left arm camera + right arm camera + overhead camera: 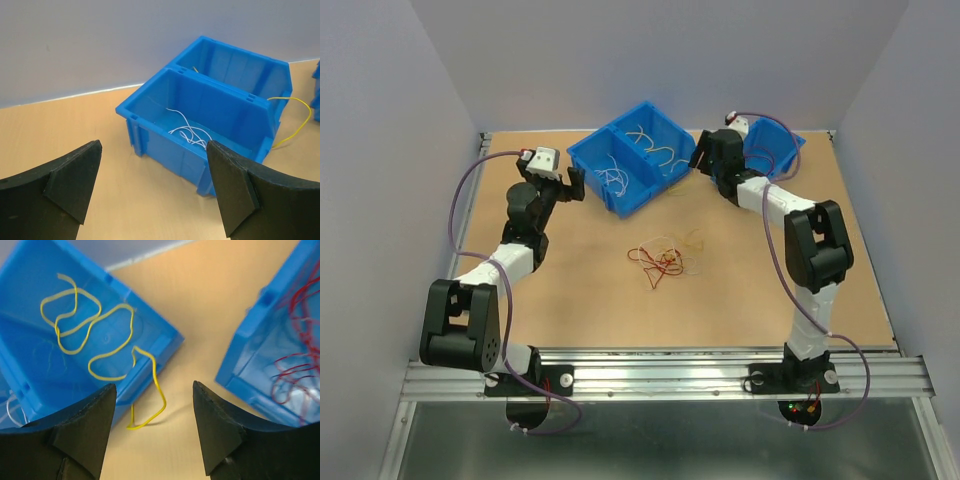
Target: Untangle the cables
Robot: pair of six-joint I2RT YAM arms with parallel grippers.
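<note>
Sorting was judged partly done, white cables (190, 132), yellow cables (90, 330) and red cables (300, 365) being seen in separate blue bins (165, 150), while a tangle of cables (660, 260) remained to be separated on the table (590, 290), and the left gripper (152, 190) and the right gripper (152, 425) were both held apart, empty.

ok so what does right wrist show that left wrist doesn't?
Only right wrist: red cables in a separate blue bin on its right, and yellow cables looped on the floor of the double blue bin. Only left wrist: the white cables bunched in that bin's near compartment, seen clearly. Right wrist catches just a sliver of white at its left edge. Both: the double blue bin, and one yellow cable draped over its rim towards the table.
</note>
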